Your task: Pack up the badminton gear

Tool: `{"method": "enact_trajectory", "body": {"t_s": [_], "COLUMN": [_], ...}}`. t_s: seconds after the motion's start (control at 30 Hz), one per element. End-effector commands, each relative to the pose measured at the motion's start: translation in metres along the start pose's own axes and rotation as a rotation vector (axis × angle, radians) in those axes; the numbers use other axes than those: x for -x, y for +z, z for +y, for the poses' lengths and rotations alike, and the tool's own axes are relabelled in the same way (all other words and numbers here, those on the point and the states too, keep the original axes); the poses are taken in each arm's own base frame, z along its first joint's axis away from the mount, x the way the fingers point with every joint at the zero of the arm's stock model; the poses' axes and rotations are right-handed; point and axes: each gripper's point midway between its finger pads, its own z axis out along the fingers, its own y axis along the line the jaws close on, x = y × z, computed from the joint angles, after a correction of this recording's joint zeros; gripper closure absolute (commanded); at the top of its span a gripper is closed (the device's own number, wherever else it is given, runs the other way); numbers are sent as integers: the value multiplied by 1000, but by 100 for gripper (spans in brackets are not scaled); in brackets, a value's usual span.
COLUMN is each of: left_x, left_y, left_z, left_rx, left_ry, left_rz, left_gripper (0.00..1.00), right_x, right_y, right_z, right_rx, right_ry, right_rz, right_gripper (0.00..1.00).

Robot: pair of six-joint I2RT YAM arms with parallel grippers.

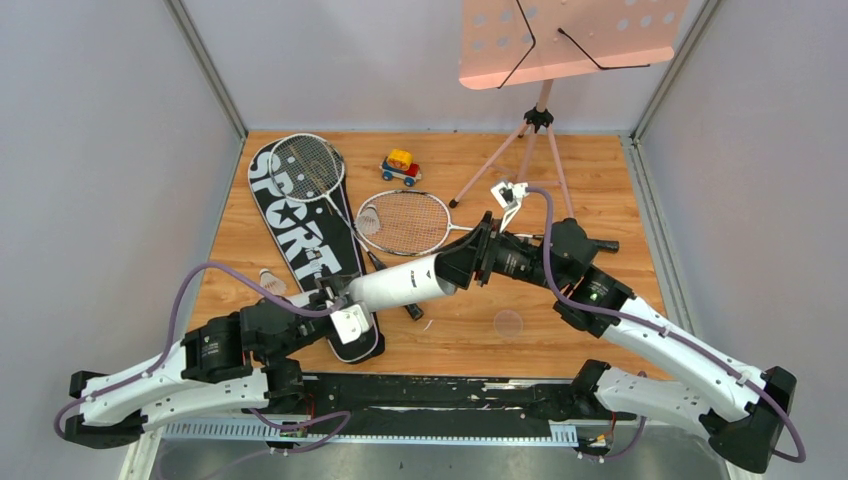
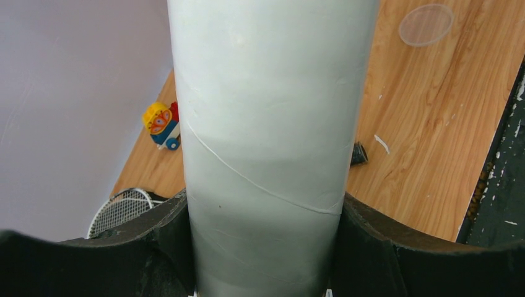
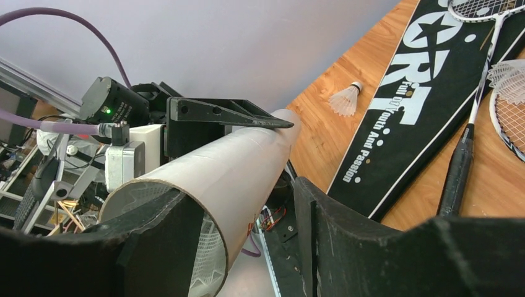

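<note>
The white tube (image 1: 405, 283) hangs off the table (image 1: 225, 240) in the lower middle of the overhead view, lying nearly level between the two arms. It looks like thin spiral-wound card: light and stiff along its length, but easy to dent, and smooth enough to slip if squeezed too softly. I'd grip it round the barrel, not at the rim, where the wall is weakest.

The left tool (image 2: 265, 241) does just that. Its two fingers are pressed against opposite sides of the barrel near the closed end, so it carries the tube alone. The right tool (image 3: 244, 198) sits at the open mouth with its jaws apart. One finger lies against the rim and there is a clear gap on the other side, so it has hold of nothing.

Inside the mouth I can make out white feathers, so one shuttlecock (image 3: 204, 266) seems to be loaded. Shuttlecocks are nearly weightless and their feathers crush easily, so I'd pinch them at the cork.

A loose shuttlecock (image 1: 270, 278) lies at left, just beside the black bag (image 1: 300, 235). A third one (image 1: 368, 220) rests on the strings of the middle racket (image 1: 405, 222). The other racket (image 1: 305, 165) lies on the bag's upper end. Both frames are thin and springy, so the handles are the safer hold.

A clear round disc (image 1: 508, 323), perhaps the tube's cap, lies below the right arm. The toy car (image 1: 400, 165) and the pink music stand (image 1: 560, 40) stand toward the top.
</note>
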Motion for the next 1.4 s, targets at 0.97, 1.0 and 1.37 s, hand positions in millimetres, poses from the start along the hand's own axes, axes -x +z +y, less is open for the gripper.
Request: {"method": "enact_trajectory", "body": {"t_s": [0.97, 1.0, 1.37], "left_x": [149, 151, 141], "left_y": [6, 10, 20], "left_z": [56, 57, 94], "left_rx": [128, 137, 384], "left_ry": [-852, -873, -1050], "left_rz": [-503, -504, -551], "left_gripper": [47, 48, 47], "right_x": [17, 14, -30], "right_y": [-62, -58, -5], "right_z": [35, 30, 18], "right_rx": [149, 137, 46], "right_ry": [-421, -403, -334], "right_rz": [-247, -238, -213], "right_gripper": [8, 8, 9]}}
